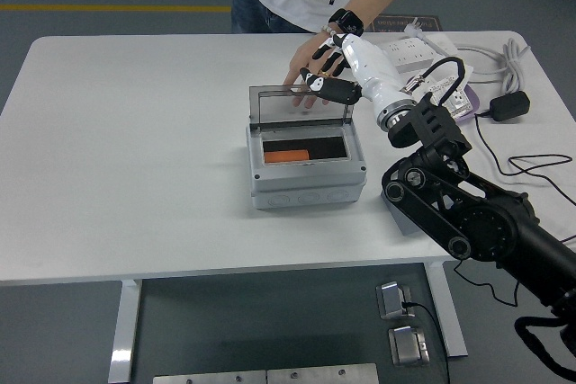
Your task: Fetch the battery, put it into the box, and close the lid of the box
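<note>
The white table [135,159] spreads before me. My right arm [468,213] reaches in from four o'clock. The grey box [306,164] sits at centre, its lid [292,107] upright at twelve o'clock. A person's hand [304,78] rests behind the lid. My right hand [335,71] hovers there, fingers loosely spread, holding nothing. The orange battery [286,155] lies inside the box.
</note>
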